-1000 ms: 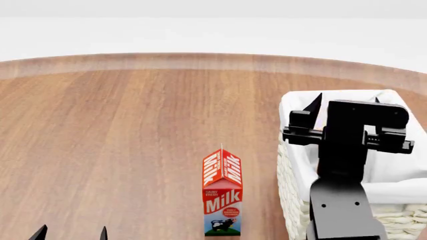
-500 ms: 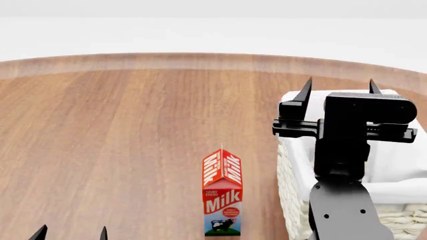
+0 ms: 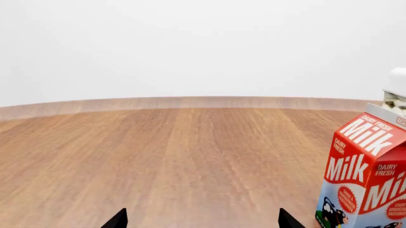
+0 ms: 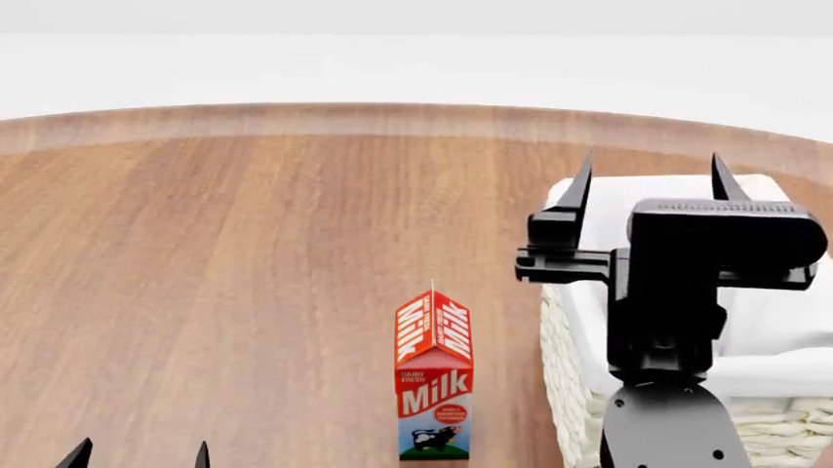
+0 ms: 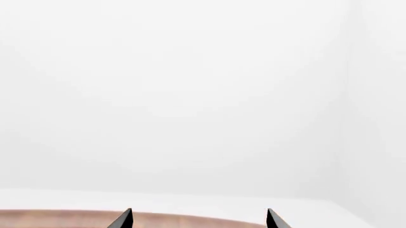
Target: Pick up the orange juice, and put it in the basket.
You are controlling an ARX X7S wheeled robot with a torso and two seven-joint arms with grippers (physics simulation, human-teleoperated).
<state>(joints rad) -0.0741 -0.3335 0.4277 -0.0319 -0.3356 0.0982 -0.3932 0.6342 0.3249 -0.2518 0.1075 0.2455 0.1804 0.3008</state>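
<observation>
Cartons: 1 milk carton [image 4: 434, 375]; 1 basket [image 4: 573, 351]

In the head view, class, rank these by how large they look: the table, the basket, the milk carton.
1. Table, by far the largest.
2. Basket, though the right arm hides part of it and the frame cuts it off.
3. Milk carton, the smallest.

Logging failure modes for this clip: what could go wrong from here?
1. The right gripper hangs open and empty above the basket; no orange juice shows in any view, so whether it landed inside cannot be checked.
2. The milk stands close beside the basket; a low retreat of that arm might topple it.
</observation>
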